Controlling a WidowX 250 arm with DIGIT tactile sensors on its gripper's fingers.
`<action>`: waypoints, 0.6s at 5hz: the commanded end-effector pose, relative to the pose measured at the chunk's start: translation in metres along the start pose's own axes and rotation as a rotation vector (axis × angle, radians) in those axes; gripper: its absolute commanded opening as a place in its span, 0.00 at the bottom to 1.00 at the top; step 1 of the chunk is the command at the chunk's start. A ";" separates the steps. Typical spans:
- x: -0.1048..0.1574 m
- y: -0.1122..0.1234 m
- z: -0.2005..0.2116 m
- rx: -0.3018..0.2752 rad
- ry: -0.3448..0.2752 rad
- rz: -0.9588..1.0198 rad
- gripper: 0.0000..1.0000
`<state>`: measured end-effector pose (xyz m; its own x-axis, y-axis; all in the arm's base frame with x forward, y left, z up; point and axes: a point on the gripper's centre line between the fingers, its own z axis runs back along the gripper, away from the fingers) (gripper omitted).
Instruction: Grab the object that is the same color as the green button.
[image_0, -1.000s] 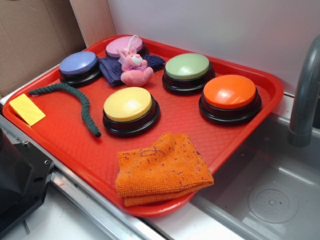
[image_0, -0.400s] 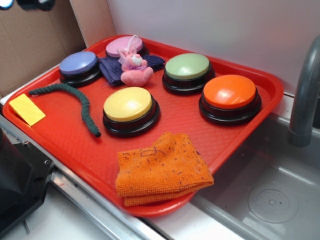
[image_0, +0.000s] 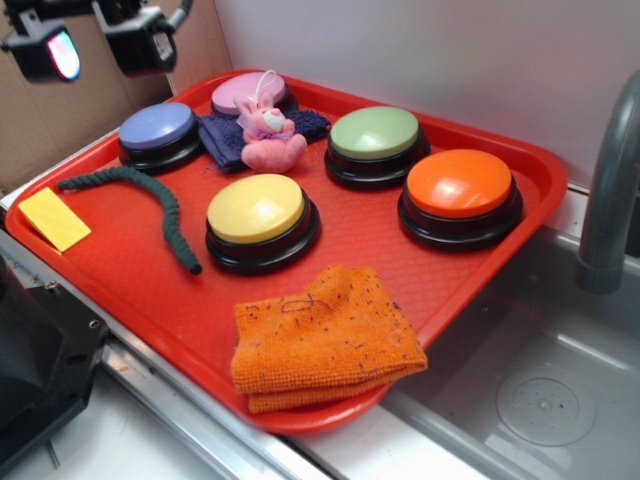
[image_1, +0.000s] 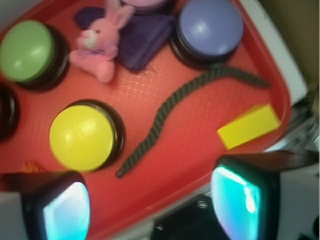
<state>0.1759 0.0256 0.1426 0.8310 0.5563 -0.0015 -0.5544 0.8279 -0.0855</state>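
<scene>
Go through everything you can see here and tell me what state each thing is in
Dark green twisted rope: lying curved on the red plastic tray, ungrasped.
Pale green dome button: upright, untouched.
Yellow dome button: upright, beside the rope's end.
Orange terry cloth: folded, at the tray's near edge.
Pink plush bunny: sitting on a dark blue cloth.
Gripper: jaws open, above the tray's far corner.

wall: white (image_0: 420, 50)
board: brown cardboard, far left (image_0: 60, 110)
sink: grey basin (image_0: 520, 400)
faucet: grey, right edge (image_0: 610, 190)
</scene>
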 end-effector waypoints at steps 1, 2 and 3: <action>0.019 0.025 -0.043 0.052 -0.103 0.292 1.00; 0.026 0.031 -0.065 0.073 -0.093 0.337 1.00; 0.027 0.034 -0.081 0.075 -0.105 0.385 1.00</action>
<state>0.1872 0.0545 0.0535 0.5647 0.8232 0.0591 -0.8243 0.5661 -0.0096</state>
